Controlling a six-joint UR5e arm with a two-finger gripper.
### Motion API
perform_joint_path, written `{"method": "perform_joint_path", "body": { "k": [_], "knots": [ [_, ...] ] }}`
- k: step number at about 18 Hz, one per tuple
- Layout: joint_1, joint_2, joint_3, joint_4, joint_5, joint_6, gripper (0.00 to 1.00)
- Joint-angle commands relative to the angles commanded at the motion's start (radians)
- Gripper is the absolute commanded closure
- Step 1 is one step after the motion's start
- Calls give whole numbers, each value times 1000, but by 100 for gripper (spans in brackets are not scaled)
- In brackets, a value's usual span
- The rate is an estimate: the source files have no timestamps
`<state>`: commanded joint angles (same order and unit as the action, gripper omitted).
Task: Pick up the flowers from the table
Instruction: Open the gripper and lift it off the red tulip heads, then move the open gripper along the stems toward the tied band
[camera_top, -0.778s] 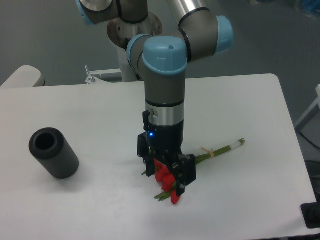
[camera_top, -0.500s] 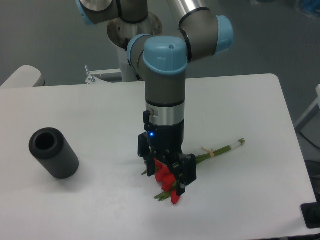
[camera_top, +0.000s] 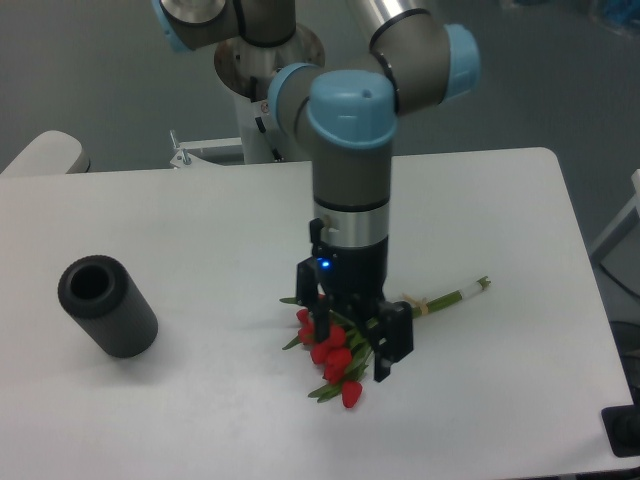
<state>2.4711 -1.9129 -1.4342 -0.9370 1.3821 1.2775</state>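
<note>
- Only one hollow thing shows: a dark grey cylinder (camera_top: 107, 306) standing upright at the left of the frame, its open end turned up; the bore looks dark and nothing can be seen inside it.
- Counted: one cylinder, one bunch of flowers (camera_top: 335, 352), one arm with one gripper (camera_top: 354, 350). About six red heads of the bunch are visible; the rest, if any, are hidden behind the gripper.
- The flowers lie on the table (camera_top: 200, 220) in the lower middle of the frame, red heads toward the bottom, green stems running up and to the right, where a tan band (camera_top: 418, 304) ties them; the stem ends point to the right edge.
- The gripper points down at a slant over the bunch where heads meet stems. Its two dark fingers stand apart, both well above the bunch, the near one in front of the stems. They do not press on the flowers.
- A small blue light glows on the gripper body.
- The table is white, smooth, with rounded corners, and fills most of the frame. Behind it are the arm's silver base and a grey floor.
</note>
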Motion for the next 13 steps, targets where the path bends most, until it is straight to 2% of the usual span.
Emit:
{"method": "perform_joint_path", "body": {
  "k": [2,5,10,13],
  "knots": [
    [29,20,-28,-43,2,54,0],
    [51,31,-77,-78,21,112,0],
    [35,34,-207,-72,268,106,0],
    [31,17,-222,-77,279,98,0]
  ]
}}
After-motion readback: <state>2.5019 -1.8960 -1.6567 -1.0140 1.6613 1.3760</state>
